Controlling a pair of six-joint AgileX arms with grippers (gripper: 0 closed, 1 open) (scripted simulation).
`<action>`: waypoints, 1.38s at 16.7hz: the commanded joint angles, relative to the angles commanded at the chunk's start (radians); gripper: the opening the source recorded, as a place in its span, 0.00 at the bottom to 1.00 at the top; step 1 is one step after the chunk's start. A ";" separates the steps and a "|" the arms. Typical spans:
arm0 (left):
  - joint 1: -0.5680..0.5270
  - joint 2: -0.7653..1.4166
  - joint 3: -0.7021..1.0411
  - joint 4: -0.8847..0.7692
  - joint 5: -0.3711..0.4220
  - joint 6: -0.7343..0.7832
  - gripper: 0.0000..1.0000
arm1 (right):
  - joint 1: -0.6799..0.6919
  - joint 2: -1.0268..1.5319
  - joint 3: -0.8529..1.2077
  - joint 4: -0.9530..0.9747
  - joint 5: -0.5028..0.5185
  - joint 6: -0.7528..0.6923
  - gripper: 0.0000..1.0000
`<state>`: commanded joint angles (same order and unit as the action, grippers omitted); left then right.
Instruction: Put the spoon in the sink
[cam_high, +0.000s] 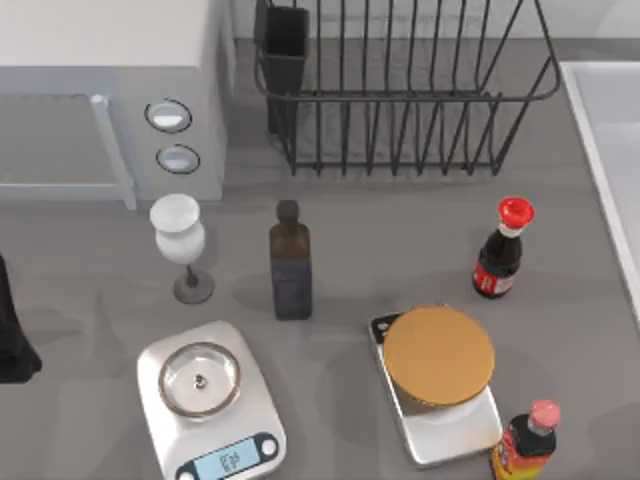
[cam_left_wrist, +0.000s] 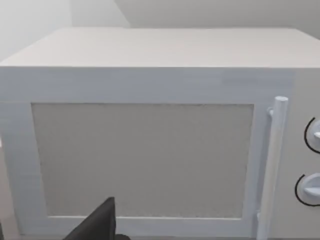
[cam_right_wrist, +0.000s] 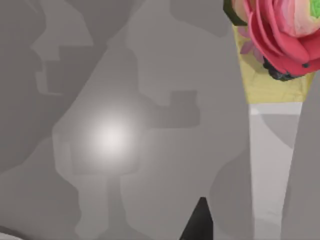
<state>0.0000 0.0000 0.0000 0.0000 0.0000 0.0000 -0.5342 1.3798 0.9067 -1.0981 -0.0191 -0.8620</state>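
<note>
Top view: the sink (cam_high: 612, 150) lies at the table's right edge, beside the dish rack (cam_high: 400, 90). The left arm (cam_high: 12, 330) is parked at the left edge, facing the microwave (cam_left_wrist: 150, 135); its grip cannot be told. No label is legible on either bottle (cam_high: 500, 255) (cam_high: 290, 265); the scale (cam_high: 210, 410) display is unreadable.

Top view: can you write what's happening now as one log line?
left arm: table's left edge, facing microwave | right gripper: above grey tabletop | sink: table's right edge
</note>
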 joint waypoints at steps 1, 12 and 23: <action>0.000 0.000 0.000 0.000 0.000 0.000 1.00 | 0.000 -0.014 0.018 -0.024 0.000 0.001 0.00; 0.000 0.000 0.000 0.000 0.000 0.000 1.00 | 0.031 0.119 0.187 -0.101 0.002 0.031 0.00; 0.000 0.000 0.000 0.000 0.000 0.000 1.00 | 0.225 0.900 1.284 -0.442 0.008 0.219 0.00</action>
<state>0.0000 0.0000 0.0000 0.0000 0.0000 0.0000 -0.3096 2.2801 2.1904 -1.5400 -0.0111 -0.6426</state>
